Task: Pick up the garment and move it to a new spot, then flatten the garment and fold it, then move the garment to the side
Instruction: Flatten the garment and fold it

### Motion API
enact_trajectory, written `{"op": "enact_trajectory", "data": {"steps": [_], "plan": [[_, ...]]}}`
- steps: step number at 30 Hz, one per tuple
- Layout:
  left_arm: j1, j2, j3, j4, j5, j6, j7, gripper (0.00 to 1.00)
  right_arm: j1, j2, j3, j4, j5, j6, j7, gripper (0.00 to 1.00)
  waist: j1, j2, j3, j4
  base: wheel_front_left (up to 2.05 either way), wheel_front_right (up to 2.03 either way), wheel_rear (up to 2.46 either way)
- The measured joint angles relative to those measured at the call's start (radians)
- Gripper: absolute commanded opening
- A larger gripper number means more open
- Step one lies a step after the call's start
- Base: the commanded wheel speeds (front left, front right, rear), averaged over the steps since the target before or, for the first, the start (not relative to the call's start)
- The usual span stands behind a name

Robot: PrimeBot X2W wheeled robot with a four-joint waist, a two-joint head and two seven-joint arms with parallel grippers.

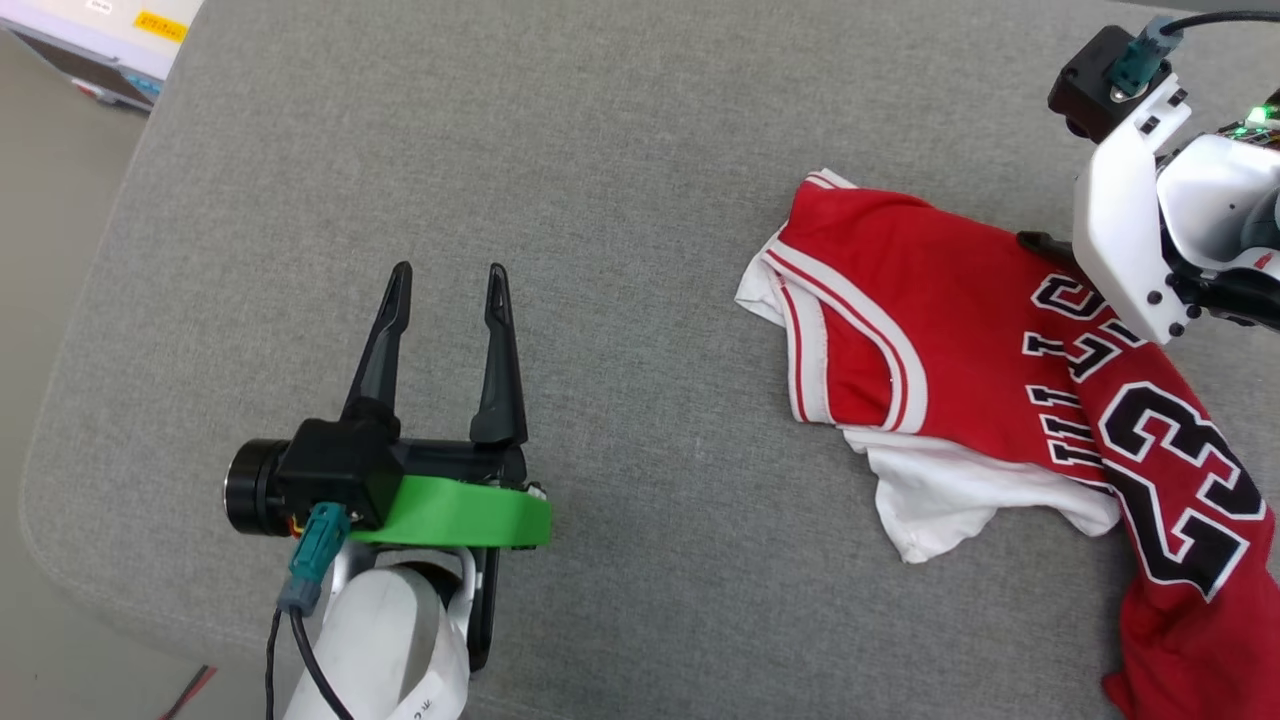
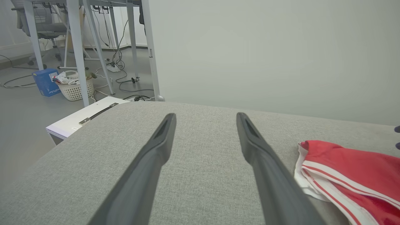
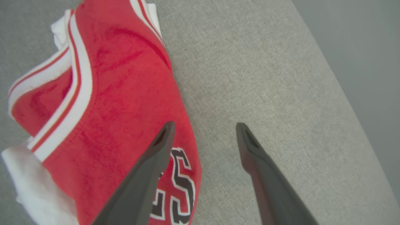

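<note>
Red jersey [image 1: 950, 340] crumpled near cushion's [image 1: 620, 200] right edge, possibly overhanging. Right tool [image 3: 205, 125] wide, straddling jersey's edge; left tool [image 1: 448, 268] wide, apart. Risk: single-layer pinch slips, dragging jersey off.

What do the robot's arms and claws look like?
The left gripper and right gripper each have two long, dark, tapering fingers. The left wrist carries a green band, a black camera block and a teal plug with a black cable, on a white forearm. The right wrist has a white bracket, a second teal plug and a green light.
</note>
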Motion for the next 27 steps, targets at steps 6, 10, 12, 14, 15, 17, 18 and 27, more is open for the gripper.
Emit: {"op": "enact_trajectory", "data": {"steps": [6, 10, 12, 14, 15, 17, 18, 27], "plan": [[-0.024, 0.000, -0.024, -0.004, -0.025, 0.019, 0.000, 1.00, 0.002, 0.010, 0.067, 0.081, -0.018, 0.000, -0.024, 1.00, 0.0000, 0.0000, 0.061, 0.037, 0.00, 0.00, 0.00], [-0.028, 0.000, -0.032, -0.003, -0.035, 0.029, 0.000, 1.00, 0.027, 0.007, 0.052, 0.094, -0.017, -0.001, -0.009, 1.00, 0.0000, 0.0000, 0.084, 0.058, 0.00, 0.00, 0.00], [-0.029, 0.000, -0.032, 0.000, -0.035, 0.034, 0.000, 1.00, 0.037, 0.003, 0.041, 0.083, -0.015, -0.002, -0.006, 1.00, 0.0000, 0.0000, 0.090, 0.066, 0.00, 0.00, 0.00], [-0.029, 0.000, -0.026, 0.006, -0.035, 0.035, 0.000, 1.00, 0.047, 0.003, 0.042, 0.055, -0.028, -0.004, -0.050, 0.00, 0.0000, 0.0000, 0.085, 0.066, 0.00, 0.00, 0.00], [-0.029, 0.000, -0.023, 0.008, -0.034, 0.035, 0.000, 1.00, 0.051, 0.005, 0.046, 0.052, -0.026, -0.005, -0.078, 0.00, 0.0000, 0.0000, 0.081, 0.064, 0.00, 0.00, 0.00], [-0.028, 0.000, -0.016, 0.012, -0.033, 0.035, 0.000, 1.00, 0.052, 0.015, 0.061, 0.048, -0.025, -0.005, -0.149, 0.00, 0.0000, 0.0001, 0.069, 0.060, 0.00, 0.00, 0.00], [-0.027, 0.000, -0.012, 0.014, -0.031, 0.034, 0.000, 1.00, 0.052, 0.021, 0.069, 0.048, -0.029, -0.005, -0.192, 0.00, 0.0000, 0.0000, 0.061, 0.057, 0.00, 0.00, 0.00], [0.039, -0.001, 0.024, 0.021, -0.003, 0.031, 0.000, 1.00, 0.051, -0.047, 0.023, 0.009, -0.016, 0.000, -0.549, 0.00, 0.0001, 0.0000, -0.039, 0.005, 0.00, 0.00, 0.00]]}}
